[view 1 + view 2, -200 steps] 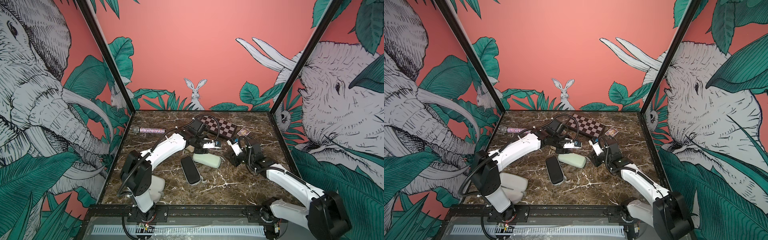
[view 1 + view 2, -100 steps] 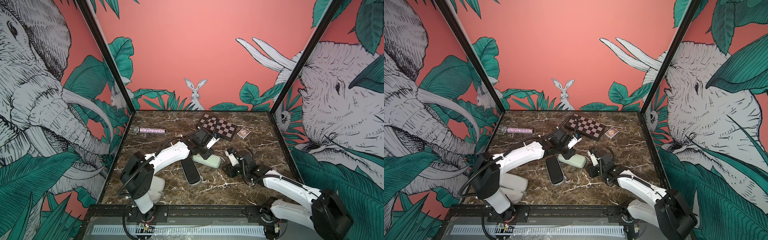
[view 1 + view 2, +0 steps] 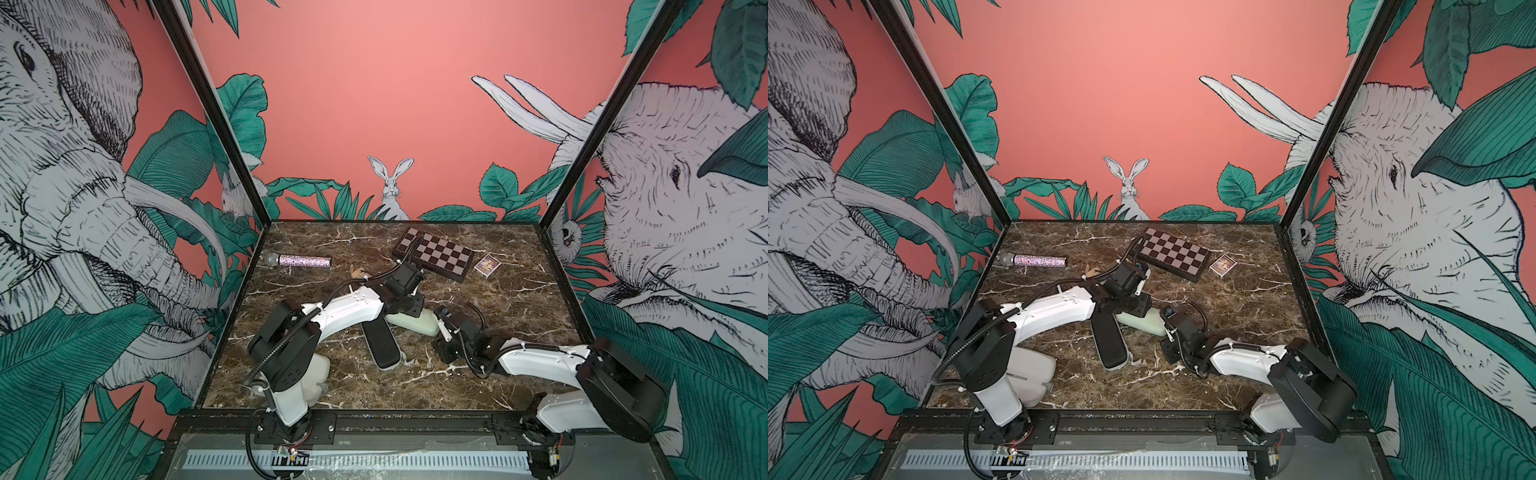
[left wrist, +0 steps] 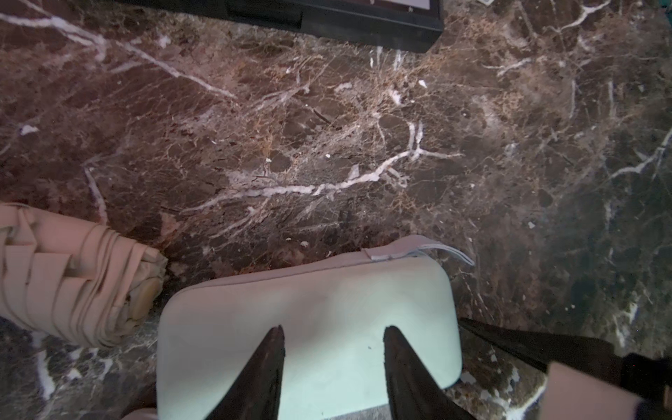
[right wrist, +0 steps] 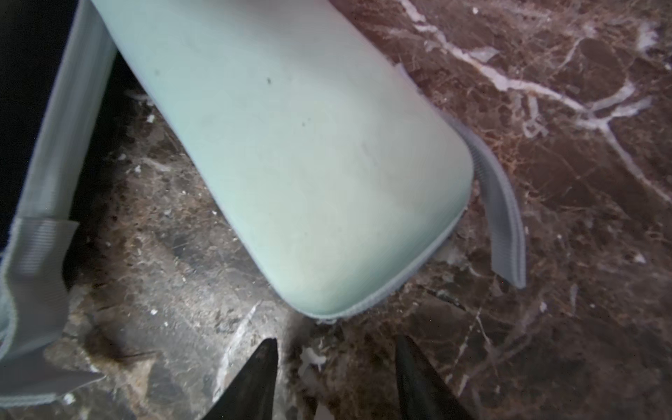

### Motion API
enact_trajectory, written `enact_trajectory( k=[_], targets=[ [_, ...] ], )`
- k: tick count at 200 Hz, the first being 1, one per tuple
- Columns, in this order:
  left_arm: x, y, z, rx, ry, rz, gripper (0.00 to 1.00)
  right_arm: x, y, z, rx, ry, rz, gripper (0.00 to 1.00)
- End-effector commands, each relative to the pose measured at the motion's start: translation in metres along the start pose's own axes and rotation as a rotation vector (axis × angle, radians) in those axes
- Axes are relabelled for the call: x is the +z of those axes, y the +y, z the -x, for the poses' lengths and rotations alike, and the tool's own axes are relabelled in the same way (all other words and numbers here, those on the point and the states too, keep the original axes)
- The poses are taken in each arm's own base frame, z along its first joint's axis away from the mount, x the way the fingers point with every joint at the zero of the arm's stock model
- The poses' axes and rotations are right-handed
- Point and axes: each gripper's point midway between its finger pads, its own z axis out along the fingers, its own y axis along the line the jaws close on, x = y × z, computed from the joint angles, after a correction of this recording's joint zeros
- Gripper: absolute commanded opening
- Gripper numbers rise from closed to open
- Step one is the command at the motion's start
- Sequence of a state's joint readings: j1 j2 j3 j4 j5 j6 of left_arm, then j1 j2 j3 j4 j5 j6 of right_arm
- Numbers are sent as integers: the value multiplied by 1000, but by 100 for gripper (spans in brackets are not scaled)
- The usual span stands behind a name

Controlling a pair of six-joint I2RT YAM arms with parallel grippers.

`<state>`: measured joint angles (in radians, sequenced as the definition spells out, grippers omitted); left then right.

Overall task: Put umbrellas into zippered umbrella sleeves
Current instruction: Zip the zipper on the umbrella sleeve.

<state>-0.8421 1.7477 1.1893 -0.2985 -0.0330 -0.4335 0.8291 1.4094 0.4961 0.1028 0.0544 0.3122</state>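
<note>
Hiding much of the mint sleeve (image 3: 415, 323) in a top view, the left arm also covers half the beige sleeve (image 3: 319, 372). The left gripper (image 4: 332, 329) has its jaws parted over the mint sleeve's lid, holding nothing. The right gripper (image 5: 336, 342) is parted too, over bare marble table (image 5: 545, 327) just off that sleeve's looped end. The black sleeve (image 3: 380, 345) lies just beside it. One tan umbrella (image 4: 72, 280), cut off, lies alongside. Three sleeves counted.

In both top views the light is bright and even, and the walls (image 3: 395, 104) bow toward the frame edges. The wrist views are dimmer. There the mint sleeve (image 5: 291, 145) looks soft and smeared, with deep shadow on the table (image 5: 545, 218) beside it.
</note>
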Motion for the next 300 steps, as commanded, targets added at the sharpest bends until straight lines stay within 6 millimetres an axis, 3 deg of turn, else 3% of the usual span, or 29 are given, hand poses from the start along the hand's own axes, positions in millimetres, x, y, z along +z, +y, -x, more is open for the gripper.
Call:
enact_trajectory(
  k=[1, 48, 103, 161, 197, 220, 235, 268, 288, 300],
  targets=[
    [7, 13, -5, -83, -33, 62, 46, 3, 3, 28, 19, -90, -19, 49],
    [29, 16, -29, -126, 25, 64, 39, 5, 8, 32, 29, -99, -1, 42],
    [35, 22, -46, -106, 76, 89, 36, 8, 3, 34, -12, -87, -41, 33],
    [42, 36, -71, -75, 149, 140, 34, 6, -30, 28, 19, -45, -133, 4],
    [49, 34, -76, -65, 169, 125, 34, 8, -46, 34, 38, -46, -133, 0],
    [57, 31, -75, -54, 197, 113, 34, 13, -46, 36, 45, -35, -114, 0],
    [63, 24, -63, -21, 190, 94, 36, 13, -41, 34, 73, -29, -83, 0],
    [74, -10, 9, 106, 111, 36, 47, 9, -35, 12, 198, -20, -33, 0],
    [65, -20, 43, 144, 53, 34, 52, 8, -22, 10, 234, -21, 3, 0],
    [53, -20, 51, 146, 22, 36, 56, 9, -9, 14, 237, -22, 37, 0]
  ],
)
